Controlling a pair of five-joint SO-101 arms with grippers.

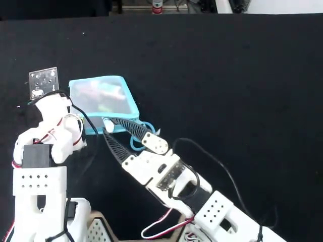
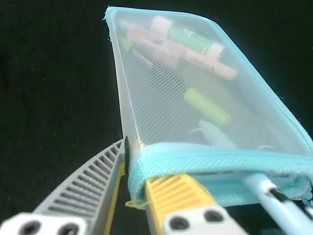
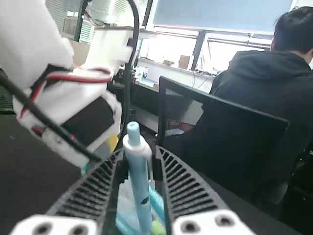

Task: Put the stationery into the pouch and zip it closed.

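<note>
Nearest me, the right arm's black ribbed gripper [image 1: 107, 128] came up from the near-right, its jaws clamped on a slim light-blue plastic pen [image 3: 139, 186]. The pen stood steeply across the fingertips. Its lower end was at the near edge of the translucent mesh pouch with the turquoise zip band [image 1: 98, 96], on the left of the black table [image 1: 227, 75].

The pouch's mouth faced the near side, running left to right, and the pen met it from above. Its end seemed tucked just under the band. The left arm's grey-and-yellow gripper [image 2: 134, 164] was pinched on the mouth's left corner. Other pens and markers showed through the mesh. I judged the next move was to open the right gripper, let the pen drop into the pouch and back off.
</note>
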